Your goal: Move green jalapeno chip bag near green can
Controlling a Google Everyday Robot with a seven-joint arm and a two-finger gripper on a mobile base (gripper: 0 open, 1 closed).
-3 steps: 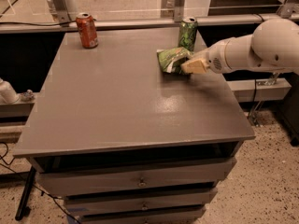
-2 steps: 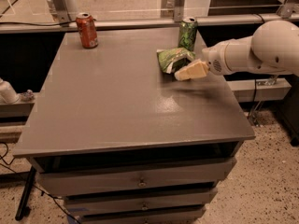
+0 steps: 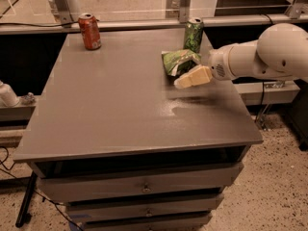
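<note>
Lying crosswise, chip bag (image 3: 179,61) beside tool (image 3: 183,82)

The claw (image 3: 181,83) beside the green jalapeno chip bag (image 3: 175,60) perhaps hides its near corner.

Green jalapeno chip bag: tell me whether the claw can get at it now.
Probably yes. The claw sits just in front of the green jalapeno chip bag, nothing between them; the green can stands behind the bag, out of the way.

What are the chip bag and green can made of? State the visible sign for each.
Green jalapeno chip bag: likely thin plastic film; crinkled, glossy folds. Green can: probably metal; silvery top, printed sheen. End effector sits close beside the bag, on its near side.
</note>
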